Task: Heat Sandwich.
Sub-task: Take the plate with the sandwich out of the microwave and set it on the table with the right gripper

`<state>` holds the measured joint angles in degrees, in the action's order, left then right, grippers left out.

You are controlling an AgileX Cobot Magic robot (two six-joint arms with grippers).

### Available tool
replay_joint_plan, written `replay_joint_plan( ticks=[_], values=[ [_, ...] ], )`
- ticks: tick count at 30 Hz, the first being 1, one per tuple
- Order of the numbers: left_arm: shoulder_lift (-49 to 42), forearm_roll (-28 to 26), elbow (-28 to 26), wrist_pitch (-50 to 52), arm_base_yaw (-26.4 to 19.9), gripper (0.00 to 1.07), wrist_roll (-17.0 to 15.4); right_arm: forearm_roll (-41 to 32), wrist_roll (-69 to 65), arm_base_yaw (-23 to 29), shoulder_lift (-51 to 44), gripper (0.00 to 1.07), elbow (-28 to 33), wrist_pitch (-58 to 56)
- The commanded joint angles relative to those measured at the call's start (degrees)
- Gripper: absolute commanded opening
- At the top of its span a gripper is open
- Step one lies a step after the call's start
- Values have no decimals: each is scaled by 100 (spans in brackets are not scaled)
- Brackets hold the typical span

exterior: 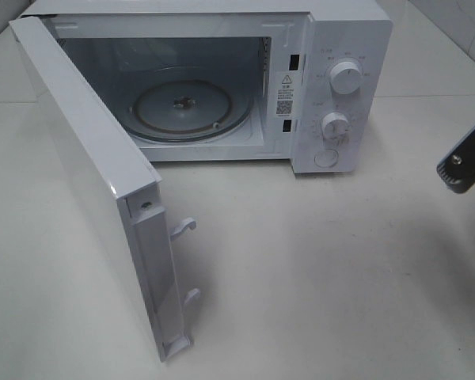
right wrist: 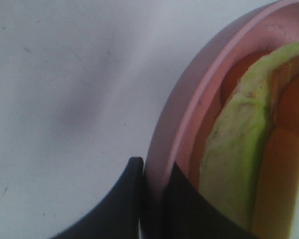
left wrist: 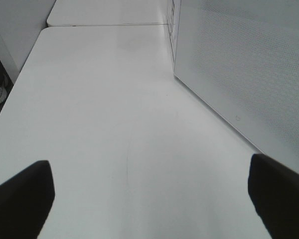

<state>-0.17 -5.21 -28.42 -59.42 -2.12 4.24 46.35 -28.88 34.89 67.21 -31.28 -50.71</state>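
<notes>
On a white table [exterior: 317,277] stands a white microwave [exterior: 340,71], seen from a high camera. Its door [exterior: 87,182] hangs wide open, swung out toward the front left of that view. Two latch hooks [exterior: 184,227] stick out from the door's free edge. Inside the cavity a round glass turntable [exterior: 186,107] lies flat and bare. To the right of the cavity, the control panel carries two round knobs, an upper knob [exterior: 347,77] and a lower knob [exterior: 335,125], with a round button [exterior: 326,157] below them. A warning label [exterior: 285,93] sits on the frame between cavity and panel.

At the right edge of the high view, a dark part of the right arm [exterior: 465,162] juts in over the table; its gripper is not seen there.

The left gripper [left wrist: 149,199] shows in its wrist view as two black fingers [left wrist: 22,199] set far apart, with nothing between them but table. The door's perforated outer face stands just beside it.

The right gripper [right wrist: 152,204] shows in its wrist view with its dark fingers [right wrist: 122,199] pinched together on the rim of a pink plate [right wrist: 184,124], one finger outside the rim and one inside. The sandwich [right wrist: 239,164] lies on that plate, close to the pinched rim, showing pale green and yellow-orange filling. Plate and sandwich lie outside the high view.
</notes>
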Motion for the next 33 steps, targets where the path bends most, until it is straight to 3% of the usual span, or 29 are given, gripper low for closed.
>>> replay_joint_plan(
  ticks=[1, 7, 14, 33],
  values=[
    [-160, -11, 17, 52, -6, 101, -29, 435, -802, -23, 344, 0, -206, -103],
    [-160, -11, 17, 52, -6, 101, -29, 435, -1324, -160, 911, 1, -493, -92],
    [-160, -11, 17, 52, -6, 101, -29, 435, -1461, -665, 1576, 0, -791, -46],
    [-160, -11, 17, 52, -6, 101, -29, 922, -2257, -1736, 2756, 0, -888, 791]
  ],
)
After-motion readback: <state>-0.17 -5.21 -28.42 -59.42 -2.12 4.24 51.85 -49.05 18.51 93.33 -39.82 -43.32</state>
